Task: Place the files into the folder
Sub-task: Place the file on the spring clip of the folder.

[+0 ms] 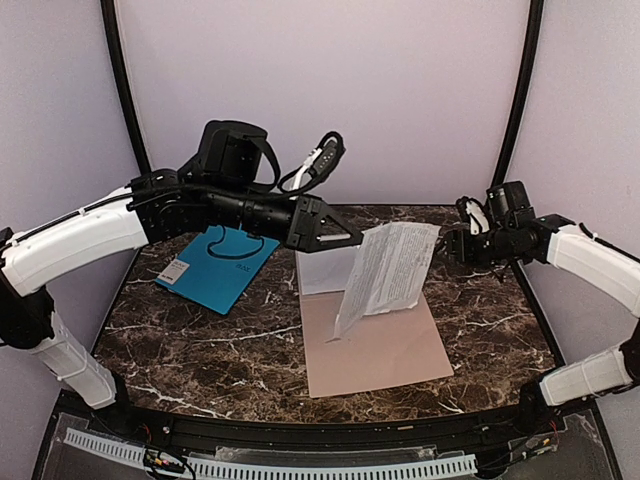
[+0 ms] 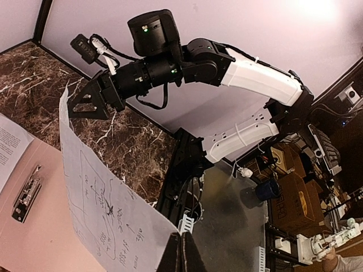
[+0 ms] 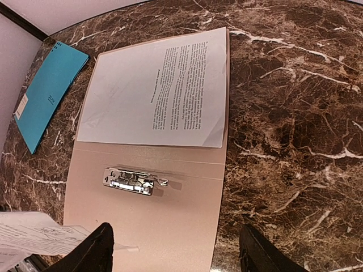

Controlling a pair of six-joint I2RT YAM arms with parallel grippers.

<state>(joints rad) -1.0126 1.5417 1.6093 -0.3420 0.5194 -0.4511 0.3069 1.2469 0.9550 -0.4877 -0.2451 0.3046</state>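
Both jaws of the left gripper (image 1: 345, 240) are clamped on one file sheet (image 1: 390, 268), dangling above the open folder (image 1: 385, 350). Beside it, the right gripper (image 3: 176, 229) is spread wide, empty. A second sheet (image 3: 164, 85) lies flat inside. Roughly midway, I'd say; can't spot a third.

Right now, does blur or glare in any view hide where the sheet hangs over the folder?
Top external: even light, sheet sharp above the folder. Left wrist: glare on the wall, sheet backlit, print showing through. Right wrist: sharp; metal clip glints, fingers dark at the bottom edge.
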